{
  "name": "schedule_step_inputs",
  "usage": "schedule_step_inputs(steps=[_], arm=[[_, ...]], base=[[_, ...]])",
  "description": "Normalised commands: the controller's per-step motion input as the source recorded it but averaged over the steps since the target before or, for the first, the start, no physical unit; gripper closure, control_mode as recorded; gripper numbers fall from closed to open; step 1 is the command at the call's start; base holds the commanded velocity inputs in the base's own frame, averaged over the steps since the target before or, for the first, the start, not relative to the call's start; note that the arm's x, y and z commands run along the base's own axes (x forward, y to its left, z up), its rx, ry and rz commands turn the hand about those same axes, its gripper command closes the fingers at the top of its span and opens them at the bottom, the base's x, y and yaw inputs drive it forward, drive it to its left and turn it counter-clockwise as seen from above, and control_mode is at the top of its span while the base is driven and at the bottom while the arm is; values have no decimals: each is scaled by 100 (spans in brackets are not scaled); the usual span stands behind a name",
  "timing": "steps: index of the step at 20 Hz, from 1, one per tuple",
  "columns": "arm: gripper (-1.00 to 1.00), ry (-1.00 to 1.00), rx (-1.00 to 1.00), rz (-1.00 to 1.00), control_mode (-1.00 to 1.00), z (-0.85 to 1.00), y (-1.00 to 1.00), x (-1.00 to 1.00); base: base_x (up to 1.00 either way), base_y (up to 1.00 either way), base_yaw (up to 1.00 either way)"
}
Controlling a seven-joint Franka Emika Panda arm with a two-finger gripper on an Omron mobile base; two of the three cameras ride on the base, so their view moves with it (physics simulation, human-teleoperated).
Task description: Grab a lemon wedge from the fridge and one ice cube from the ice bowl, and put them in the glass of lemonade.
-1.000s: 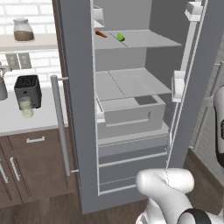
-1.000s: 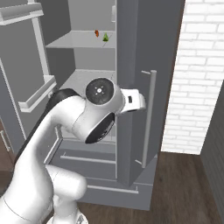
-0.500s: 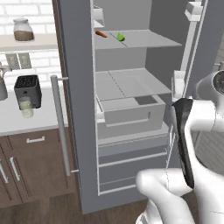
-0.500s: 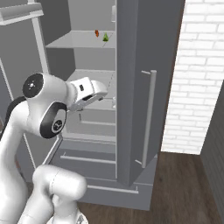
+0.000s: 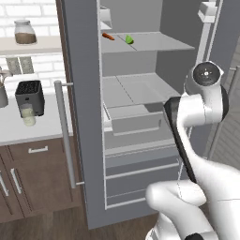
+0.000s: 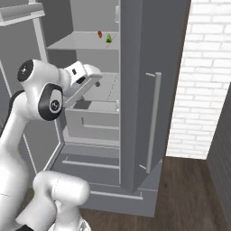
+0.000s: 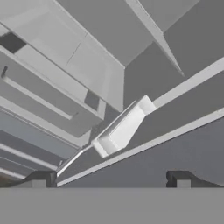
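End effector (image 7: pixel 109 177) wide and empty, one lemon wedge (image 5: pixel 129 40) on fridge (image 5: pixel 84 117) shelf, one glass of lemonade (image 5: pixel 28 114) on counter (image 5: pixel 18 133)

I'm looking into the open fridge (image 5: pixel 84 140), and up on its top shelf (image 5: pixel 154 43) the lemon wedge (image 5: pixel 129 40) sits beside a thin orange-red stick (image 5: pixel 108 36), the two just apart. Below, the middle shelf (image 5: pixel 136 89) lies bare above a pale drawer (image 5: pixel 138 123). Off to my left, the white counter (image 5: pixel 42 131) carries a black toaster (image 5: pixel 30 96) with the glass of lemonade (image 5: pixel 28 115) right in front of it.
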Motion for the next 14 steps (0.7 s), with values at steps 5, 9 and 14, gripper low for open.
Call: schedule_step_inputs(steps=[5, 9, 14], arm=[[-100, 11, -4, 0, -100, 1, 0, 79], [-100, 4, -5, 0, -100, 0, 0, 80], [-100, 2, -8, -1, -100, -8, -14, 63]], base=[[0, 0, 0], [0, 0, 0], [0, 0, 0]])
